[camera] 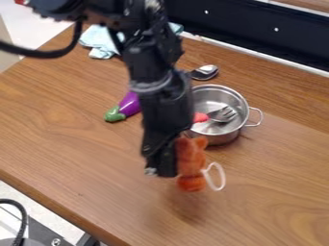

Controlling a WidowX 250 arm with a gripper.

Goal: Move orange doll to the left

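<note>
wooden table [77, 153] with the orange doll [191, 163] lifted in the gripper [167, 170].
metal pot [223, 138] just beyond the doll, on the right; blue cloth [99, 41] at far left; purple eggplant [129, 104] left of the pot, partly hidden by the arm; spoon [205, 72] beyond the pot, fork [223, 115] inside it. the doll hangs at the gripper's lower right, above the table; the gripper is closed on it.

Passage over tabletop [70, 149] in front of eggplant [130, 104]; pot [221, 138] blocks way behind doll [190, 158].
</note>
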